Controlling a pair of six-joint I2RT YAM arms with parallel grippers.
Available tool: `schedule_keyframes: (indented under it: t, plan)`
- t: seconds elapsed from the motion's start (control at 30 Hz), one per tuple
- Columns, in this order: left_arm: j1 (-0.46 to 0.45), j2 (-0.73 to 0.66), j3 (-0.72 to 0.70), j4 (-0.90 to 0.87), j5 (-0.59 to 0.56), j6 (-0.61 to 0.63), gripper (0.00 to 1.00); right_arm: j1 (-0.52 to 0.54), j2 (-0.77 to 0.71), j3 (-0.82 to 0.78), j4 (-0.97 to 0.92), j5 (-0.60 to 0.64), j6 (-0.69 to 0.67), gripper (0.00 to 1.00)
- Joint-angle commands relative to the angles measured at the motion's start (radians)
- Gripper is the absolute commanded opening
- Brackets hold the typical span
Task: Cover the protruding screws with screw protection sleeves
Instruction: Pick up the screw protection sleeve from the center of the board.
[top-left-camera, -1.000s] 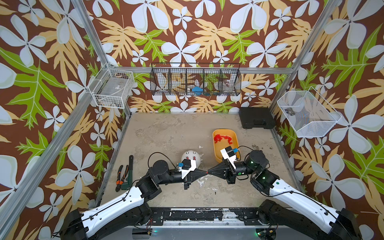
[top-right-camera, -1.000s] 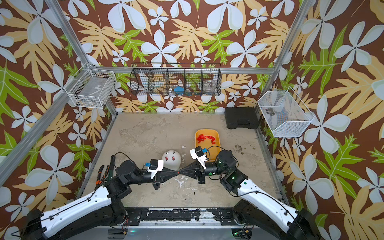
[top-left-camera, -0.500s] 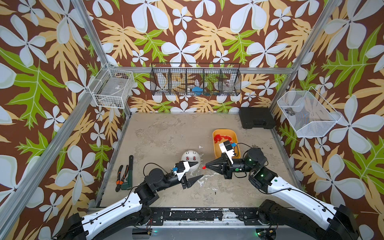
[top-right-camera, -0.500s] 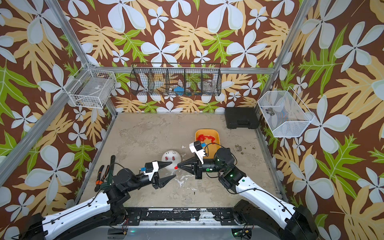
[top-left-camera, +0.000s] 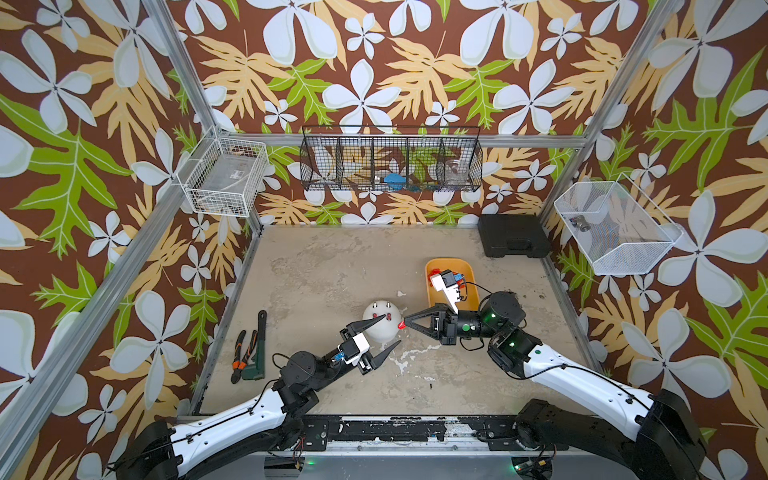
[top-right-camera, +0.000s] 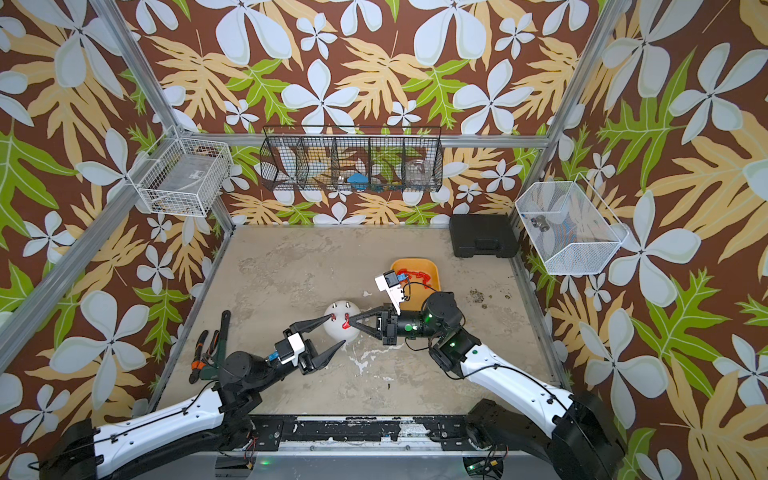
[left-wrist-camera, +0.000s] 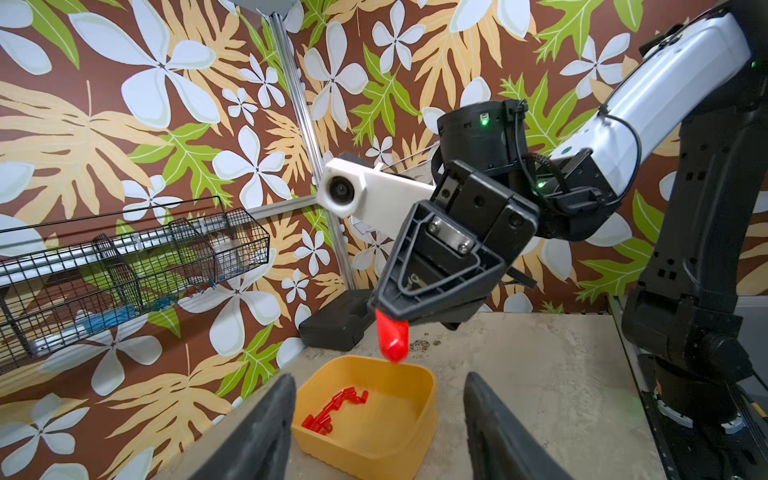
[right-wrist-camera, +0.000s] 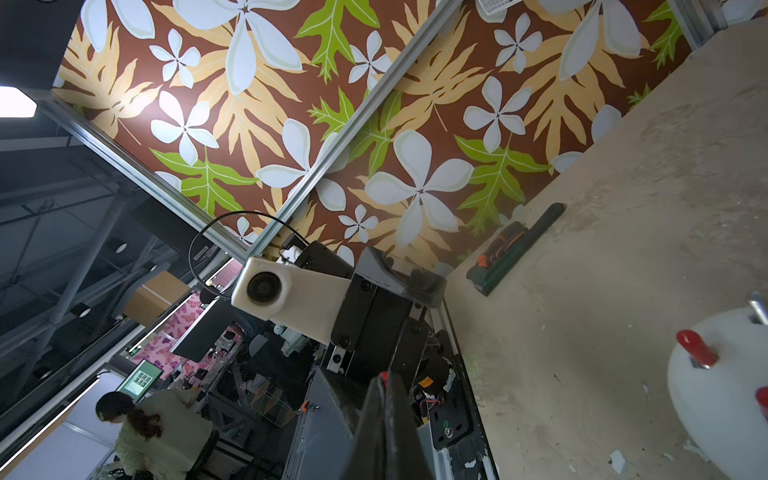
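Right gripper (top-left-camera: 404, 323) pinches small red plastic sleeve (top-left-camera: 400, 324) beside white dome (top-left-camera: 379, 328); left gripper (top-left-camera: 388, 330) spread, empty. Risk: shallow pinch, sleeve slips during seating.

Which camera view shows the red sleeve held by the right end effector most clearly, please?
The left wrist view: the red sleeve hangs large from the shut right end effector. Both top views show a tiny red speck; the right wrist view, a sliver.

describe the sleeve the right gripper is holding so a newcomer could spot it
Find the white dome mid-table. Beside it, the right gripper is shut on one red sleeve. Unlike the sleeves in the orange tray or on studs, it hangs from closed jaw tips.
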Motion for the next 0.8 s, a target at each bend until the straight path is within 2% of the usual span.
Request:
schedule_keyframes:
  t: [0.0, 0.2, 0.3, 0.43, 0.53, 0.77]
  plan:
    - [-0.008, 0.021, 0.014, 0.032, -0.021, 0.030, 0.63, 0.006, 0.014, 0.002, 0.073, -0.010, 0.042, 0.00]
    - [-0.008, 0.040, 0.019, 0.031, -0.027, 0.036, 0.54, 0.014, 0.012, -0.008, 0.094, -0.008, 0.045, 0.00]
    - [-0.009, 0.042, 0.023, 0.030, -0.017, 0.037, 0.44, 0.016, 0.020, -0.011, 0.091, -0.007, 0.034, 0.00]
    - [-0.009, 0.048, 0.031, 0.024, -0.015, 0.037, 0.38, 0.018, 0.027, -0.009, 0.087, -0.009, 0.024, 0.00]
    - [-0.008, 0.052, 0.033, 0.020, -0.014, 0.040, 0.37, 0.022, 0.031, -0.004, 0.064, -0.007, 0.003, 0.00]
    - [-0.008, 0.059, 0.037, 0.011, -0.010, 0.037, 0.17, 0.024, 0.024, -0.003, 0.060, 0.005, -0.008, 0.00]
